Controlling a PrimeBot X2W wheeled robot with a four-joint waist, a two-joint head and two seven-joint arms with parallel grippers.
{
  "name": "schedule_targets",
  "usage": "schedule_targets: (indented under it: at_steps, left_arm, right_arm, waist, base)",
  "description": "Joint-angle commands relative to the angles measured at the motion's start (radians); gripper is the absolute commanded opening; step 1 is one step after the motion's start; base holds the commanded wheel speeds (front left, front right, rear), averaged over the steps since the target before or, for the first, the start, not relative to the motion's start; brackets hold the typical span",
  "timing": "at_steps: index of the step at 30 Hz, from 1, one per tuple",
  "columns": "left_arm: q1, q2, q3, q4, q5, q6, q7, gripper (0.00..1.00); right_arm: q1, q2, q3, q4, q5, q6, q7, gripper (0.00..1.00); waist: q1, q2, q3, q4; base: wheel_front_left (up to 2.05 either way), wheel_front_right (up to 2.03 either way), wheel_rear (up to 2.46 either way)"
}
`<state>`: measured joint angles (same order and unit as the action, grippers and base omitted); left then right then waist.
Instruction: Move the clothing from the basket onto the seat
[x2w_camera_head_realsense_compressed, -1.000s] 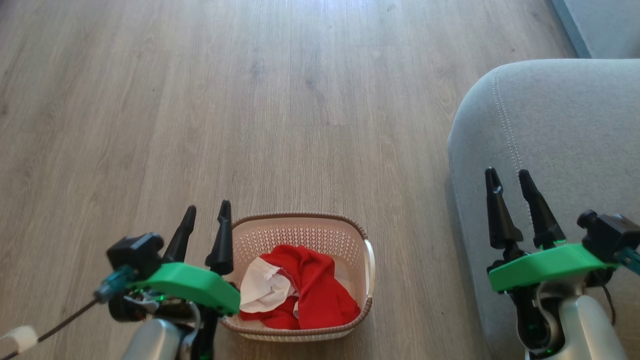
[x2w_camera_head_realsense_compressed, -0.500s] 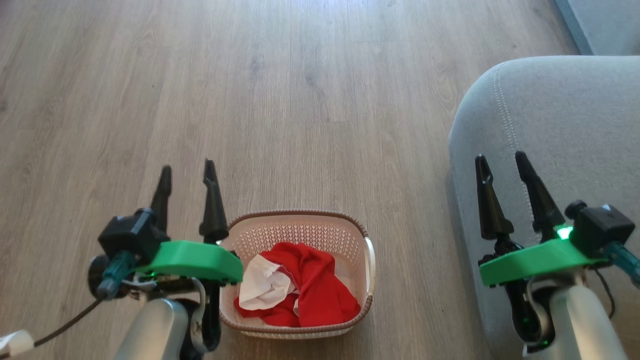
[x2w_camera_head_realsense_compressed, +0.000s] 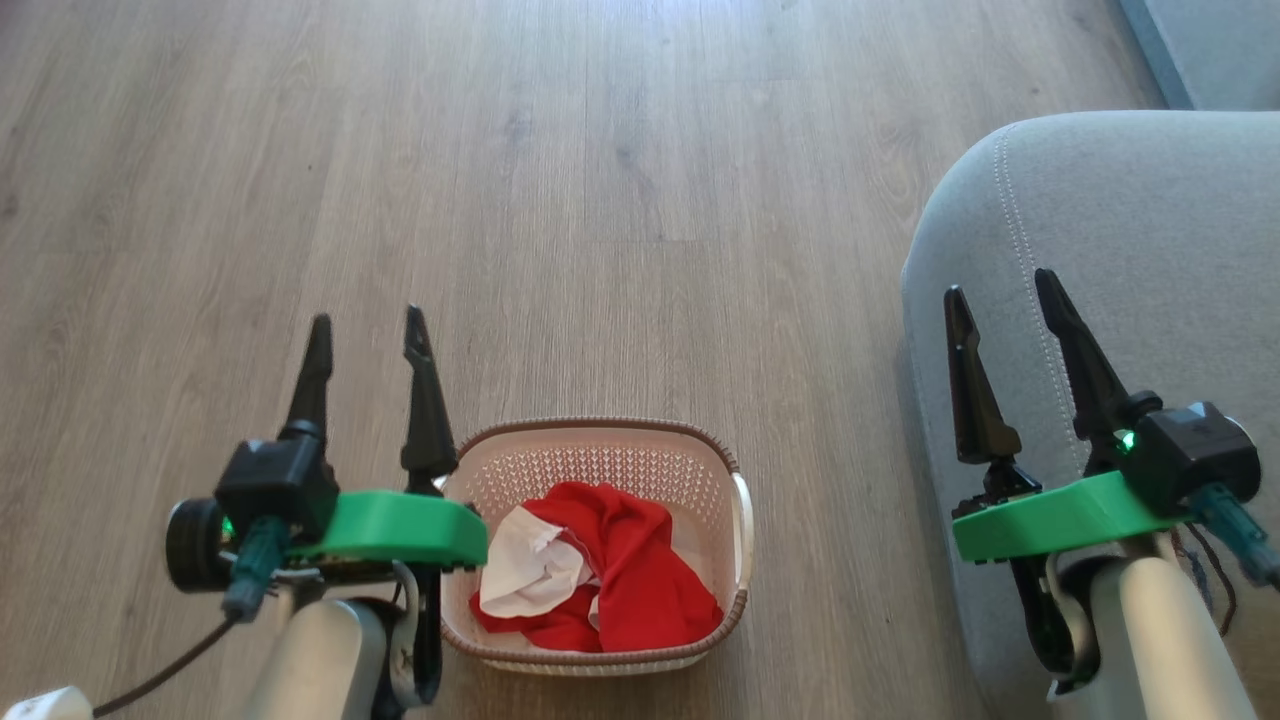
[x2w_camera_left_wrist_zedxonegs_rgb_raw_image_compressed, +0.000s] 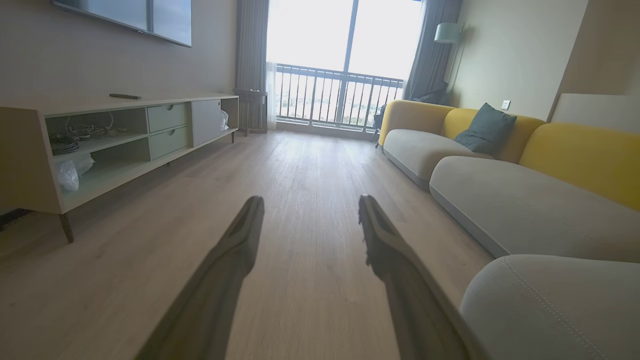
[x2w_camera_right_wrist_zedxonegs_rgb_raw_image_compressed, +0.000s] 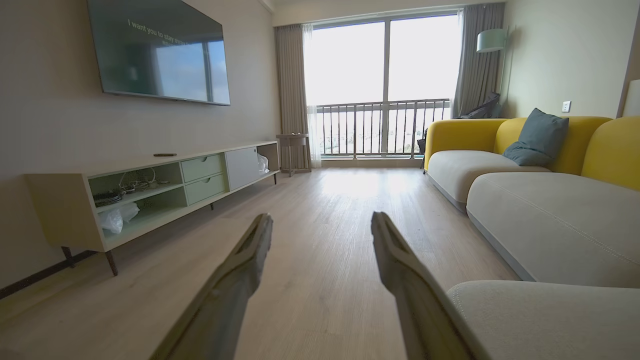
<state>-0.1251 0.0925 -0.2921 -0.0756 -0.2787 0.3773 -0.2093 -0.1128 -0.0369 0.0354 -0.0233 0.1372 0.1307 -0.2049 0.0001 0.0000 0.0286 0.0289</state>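
**Clothing (x2w_camera_head_realsense_compressed: 620, 570) in basket (x2w_camera_head_realsense_compressed: 600, 428): first pick not yet begun**

**Item.** Red fabric with a white panel, crumpled in one loose heap on the bottom of the basket, lying toward its near and right walls. The number of garments in the heap cannot be told.

**Container.** Cream perforated basket with a brown rim, standing on the wooden floor (x2w_camera_head_realsense_compressed: 600, 200) between the two arms.

**Destination.** Grey seat (x2w_camera_head_realsense_compressed: 1150, 230) with a rounded corner, to the right of the basket with a strip of floor between them. No clothing lies on the part in view.

**Left end effector (x2w_camera_head_realsense_compressed: 367, 318).** Fingers (x2w_camera_head_realsense_compressed: 425, 400) parted, nothing between them. It sits just beside the basket's left rim and points forward. Its wrist view looks along the room rather than down, so the arm is held roughly level.

**Right end effector (x2w_camera_head_realsense_compressed: 1000, 284).** Also parted and empty. It points forward above the near edge of the seat, with a similarly level pose.

**Handling note (judgement).**
- The left arm is nearer, so it suits the pick.
- It should shift right over the heap and tip its fingers downward.
- The raised red fold near the middle looks the best target.
- The pinch should go deep enough to gather cloth without scraping the perforated wall.
- The lift should go straight up until the hanging fabric clears the rim.
- The basket looks light and may drag along if the cloth snags.
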Motion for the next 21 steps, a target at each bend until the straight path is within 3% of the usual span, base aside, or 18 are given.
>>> schedule_targets:
  at_steps: [1,12,18,21]
  left_arm:
    - [-0.038,-0.001,0.028,-0.029,0.027,-0.003,-0.011,1.00]
    - [-0.003,-0.040,0.063,0.090,0.121,-0.137,-0.043,1.00]
    - [0.012,-0.042,0.026,0.162,0.165,-0.188,-0.052,1.00]
    - [0.009,-0.042,0.020,0.190,0.150,-0.190,-0.052,1.00]
  right_arm:
    - [-0.043,-0.012,0.019,-0.031,-0.025,0.000,-0.015,1.00]
    - [-0.025,-0.013,0.018,0.052,-0.103,0.000,-0.047,1.00]
    - [-0.016,-0.013,0.013,0.134,-0.125,0.000,-0.057,1.00]
    - [-0.018,-0.013,0.015,0.154,-0.125,0.000,-0.057,1.00]
  waist:
    - [-0.0001,0.0000,-0.001,-0.001]
    - [-0.0001,0.0000,-0.009,-0.010]
    - [-0.0001,0.0000,-0.008,-0.013]
    - [-0.0001,0.0000,-0.007,-0.012]
  base:
    - [0.00,0.00,0.00]
    - [0.00,0.00,0.00]
    - [0.00,0.00,0.00]
    - [0.00,0.00,0.00]
